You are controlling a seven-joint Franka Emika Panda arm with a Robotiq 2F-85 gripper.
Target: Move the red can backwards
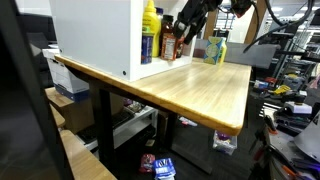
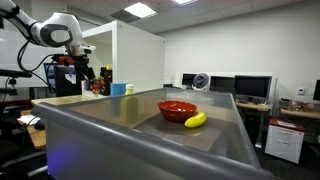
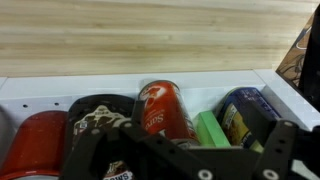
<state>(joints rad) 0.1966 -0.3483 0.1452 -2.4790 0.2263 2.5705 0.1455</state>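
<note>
Standing in a row against the white box in an exterior view are a yellow bottle, a brown bottle and the can, all near the table's far end. The gripper hangs just above the can, too dark and small there to tell how its jaws stand. A blue and green carton stands apart on the can's other side. The wood between the row and the near edge is bare and wide. The box cuts off whatever lies behind it.

In an exterior view from the opposite end, the arm reaches in from the left, and the gripper is over the can, which shows only as a small red patch. A blue thing stands beside it, before the box. A grey tray fills the foreground and hides most of the table; in it lie a red bowl and a banana.

In the wrist view the can sits in the middle, its top towards the camera, tight between a dark patterned thing and a green thing. A red thing and a blue container flank these. The gripper has its fingers wide apart, gripping nothing. Beyond a white strip lies open wood. The frame's lower edge cuts off the row.
</note>
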